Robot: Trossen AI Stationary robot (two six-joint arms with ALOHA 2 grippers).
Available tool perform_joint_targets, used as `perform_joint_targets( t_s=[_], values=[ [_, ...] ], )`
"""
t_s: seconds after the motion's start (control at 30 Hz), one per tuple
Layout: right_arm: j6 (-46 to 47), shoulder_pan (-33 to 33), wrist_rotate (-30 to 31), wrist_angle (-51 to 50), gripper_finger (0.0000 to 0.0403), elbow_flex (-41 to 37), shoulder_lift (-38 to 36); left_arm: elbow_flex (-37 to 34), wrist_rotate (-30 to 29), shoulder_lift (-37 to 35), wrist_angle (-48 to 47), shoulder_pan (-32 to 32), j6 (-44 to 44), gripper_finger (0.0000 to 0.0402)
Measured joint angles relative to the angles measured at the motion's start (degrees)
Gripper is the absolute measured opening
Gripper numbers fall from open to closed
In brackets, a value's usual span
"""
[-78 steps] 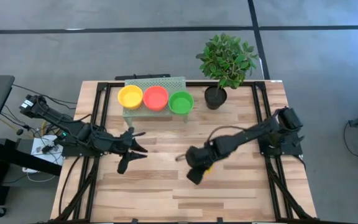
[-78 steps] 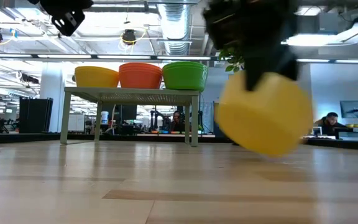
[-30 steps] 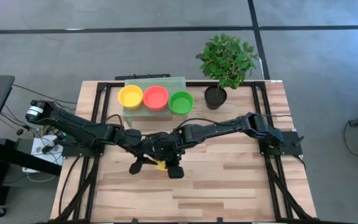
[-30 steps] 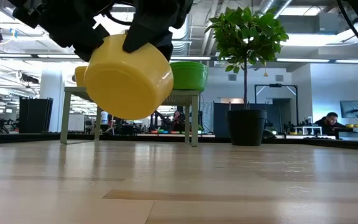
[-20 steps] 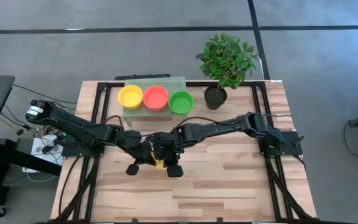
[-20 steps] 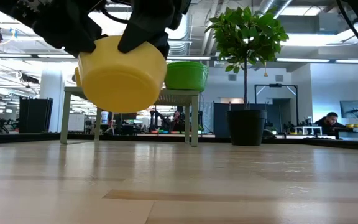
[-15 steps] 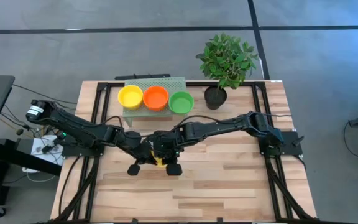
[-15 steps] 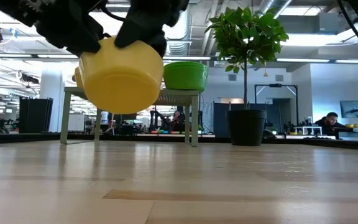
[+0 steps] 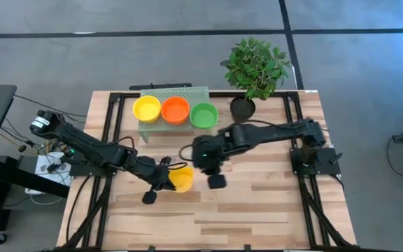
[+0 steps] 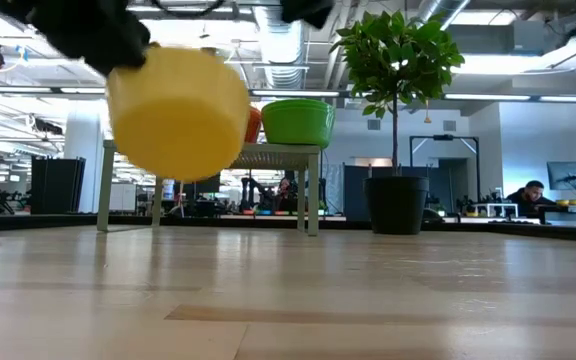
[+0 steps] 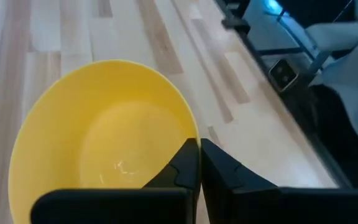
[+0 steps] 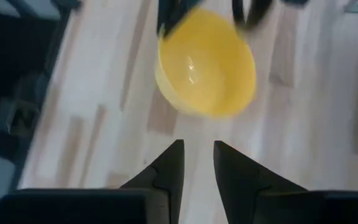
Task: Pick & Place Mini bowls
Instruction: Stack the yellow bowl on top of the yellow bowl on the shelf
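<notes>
The left arm stretches low across the wooden table (image 9: 257, 203), its left gripper (image 9: 165, 180) pinched together on the rim of a yellow mini bowl (image 9: 182, 178), which hangs above the boards at its tip. The bowl is glossy, smooth plastic, round and shallow, its hollow lit (image 11: 104, 143). Just beyond it the right gripper (image 9: 212, 168) hovers, fingers parted (image 12: 194, 165) and empty. Further past the grippers, yellow, orange and green bowls (image 9: 203, 115) sit on a pale perforated rack (image 9: 177, 92).
</notes>
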Motion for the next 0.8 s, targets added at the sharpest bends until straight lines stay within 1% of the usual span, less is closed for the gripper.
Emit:
perform_joint_targets(
  t_s=[0.07,0.13,0.17,0.3,0.37,0.43,0.5,0.63,0.73,0.8],
  values=[
    [-2.6,0.5,2.1,-1.3,0.0082,-2.6,-3.1,1.9,-0.1,0.0,-1.1,-0.4,-0.2,0.0008],
    [-4.0,1.2,2.9,0.4,0.0082,-7.1,-6.6,5.1,-0.8,0.0,-6.6,-0.7,0.3,0.0008],
    [-4.6,1.3,2.9,2.6,0.0082,-10.0,-8.4,7.0,-2.2,0.0,-10.4,-0.8,1.0,0.0008],
    [-5.0,1.4,2.8,9.8,0.0082,-24.1,-16.3,15.7,-12.2,-0.2,-26.9,-0.7,4.8,0.0016],
    [-5.0,1.3,2.9,14.1,0.0082,-31.6,-20.5,19.6,-17.4,-0.6,-33.3,-0.3,5.4,0.0017],
    [-5.0,0.9,2.9,20.8,0.0082,-39.3,-24.8,23.3,-19.8,-1.5,-38.1,0.3,5.3,0.0016],
    [-5.2,0.6,2.9,29.0,0.0082,-47.2,-29.3,25.9,-20.1,-3.0,-41.1,1.5,5.0,0.0012],
    [-9.4,-0.6,2.9,48.8,0.0082,-61.4,-36.7,28.9,-20.4,-7.2,-45.0,3.9,4.8,0.001],
    [-12.1,-2.2,3.0,59.8,0.0082,-68.9,-40.3,30.3,-21.0,-11.0,-48.1,6.8,4.7,0.0017],
    [-13.1,-3.6,3.0,64.7,0.0082,-72.0,-42.0,30.4,-22.5,-13.5,-49.9,9.4,4.7,0.0018]
  ],
)
